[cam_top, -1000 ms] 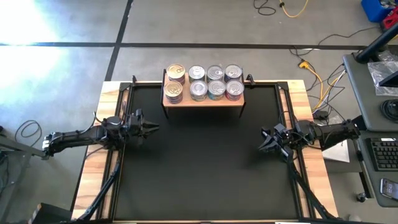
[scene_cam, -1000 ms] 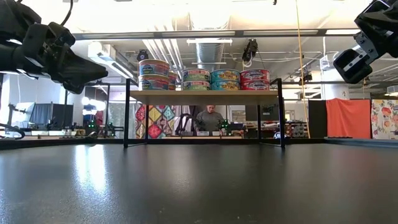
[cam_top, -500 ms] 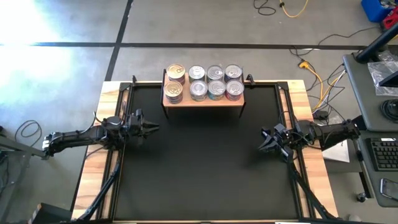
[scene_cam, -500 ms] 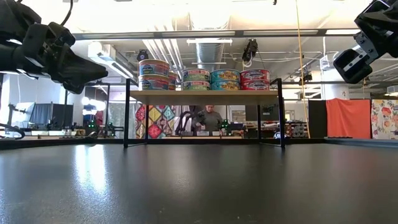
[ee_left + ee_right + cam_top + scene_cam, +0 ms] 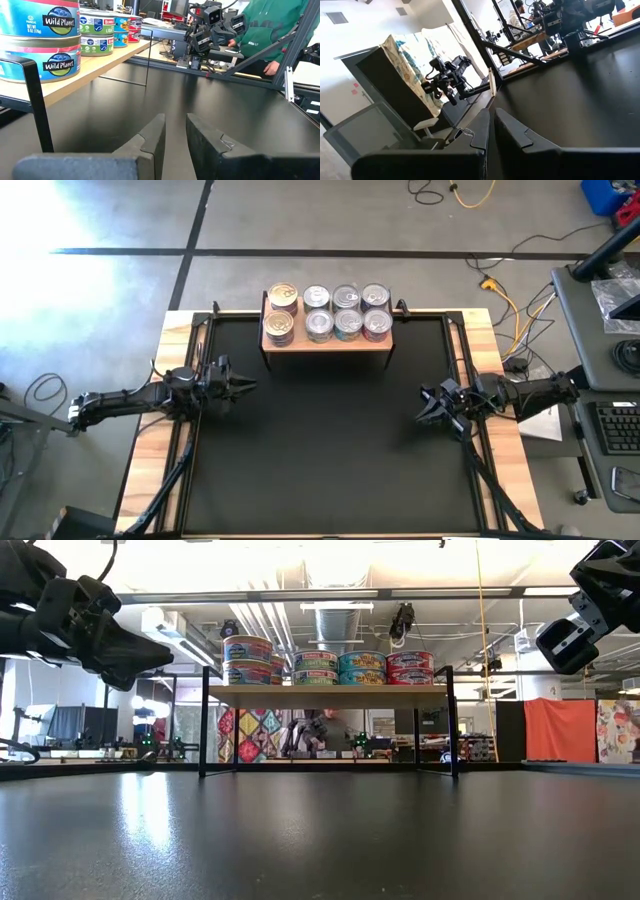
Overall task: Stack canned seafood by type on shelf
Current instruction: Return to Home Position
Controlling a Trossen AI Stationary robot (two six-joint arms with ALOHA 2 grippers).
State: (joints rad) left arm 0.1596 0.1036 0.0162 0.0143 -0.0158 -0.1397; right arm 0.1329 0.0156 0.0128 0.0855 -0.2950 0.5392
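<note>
Eight stacks of tins (image 5: 331, 312) on shelf (image 5: 326, 341) at twelve o'clock; left hand (image 5: 243, 386) slightly parted, right hand (image 5: 424, 409) shut, both empty.

Two dark, slender jointed arms are seen from above, built of matte black segments with bulkier blocks at the wrists. Each ends in a two-fingered hand: the left hand (image 5: 240, 386) and the right hand (image 5: 424, 407). The fingers (image 5: 152, 142) are shown as flat, angular black plastic wedges with stepped inner faces. Thin black cables are routed along the arms.
</note>
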